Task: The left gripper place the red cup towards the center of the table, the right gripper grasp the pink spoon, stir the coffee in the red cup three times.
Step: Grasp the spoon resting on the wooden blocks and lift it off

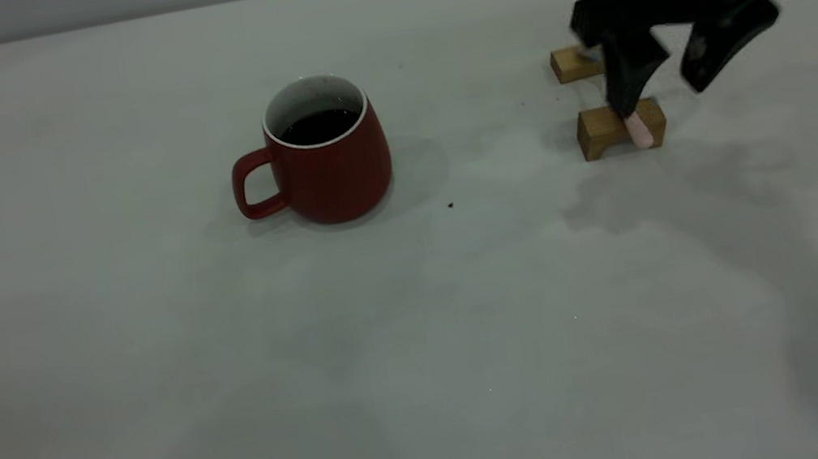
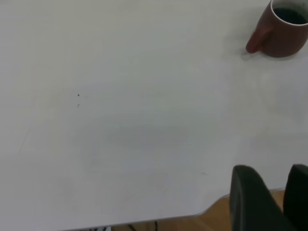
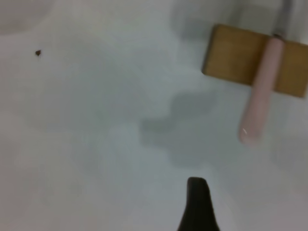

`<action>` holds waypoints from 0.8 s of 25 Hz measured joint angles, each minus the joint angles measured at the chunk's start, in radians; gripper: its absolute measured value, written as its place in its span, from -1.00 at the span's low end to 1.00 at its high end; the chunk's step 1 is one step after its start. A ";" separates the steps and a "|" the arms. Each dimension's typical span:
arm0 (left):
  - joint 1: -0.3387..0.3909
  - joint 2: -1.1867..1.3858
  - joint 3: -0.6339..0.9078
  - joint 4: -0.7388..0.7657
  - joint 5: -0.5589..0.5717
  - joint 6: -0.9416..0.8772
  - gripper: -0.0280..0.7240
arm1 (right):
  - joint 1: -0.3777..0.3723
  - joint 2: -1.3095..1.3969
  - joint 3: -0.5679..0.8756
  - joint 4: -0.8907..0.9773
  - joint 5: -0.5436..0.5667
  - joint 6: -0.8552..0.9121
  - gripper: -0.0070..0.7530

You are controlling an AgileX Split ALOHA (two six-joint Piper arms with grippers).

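Observation:
The red cup (image 1: pixel 320 157) stands upright near the middle of the table (image 1: pixel 148 345), handle to the left, with dark coffee (image 1: pixel 319 125) inside. It also shows far off in the left wrist view as the red cup (image 2: pixel 283 30). My left gripper (image 2: pixel 280 174) hangs back at the table's edge, partly closed. Over at the right, the pink spoon (image 1: pixel 639 131) lies across a tan wooden block (image 1: pixel 607 130). My right gripper (image 1: pixel 663 84) hangs open just above it, one finger right over the handle. The right wrist view shows the pink spoon (image 3: pixel 259 94) on its block and one fingertip (image 3: pixel 197 204).
A second tan block (image 1: pixel 573 64) stands just behind the first, partly hidden by the right gripper. A small dark speck (image 1: pixel 450 206) lies right of the cup. Wooden floor (image 2: pixel 211 219) shows past the table edge under the left gripper.

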 joint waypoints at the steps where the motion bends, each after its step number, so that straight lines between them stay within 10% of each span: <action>1: 0.000 0.000 0.000 0.000 0.000 0.000 -0.28 | 0.000 0.022 -0.021 0.000 0.006 -0.002 0.66; 20: 0.000 0.000 0.000 0.000 0.000 0.001 -0.28 | -0.020 0.220 -0.187 -0.042 0.043 -0.002 0.56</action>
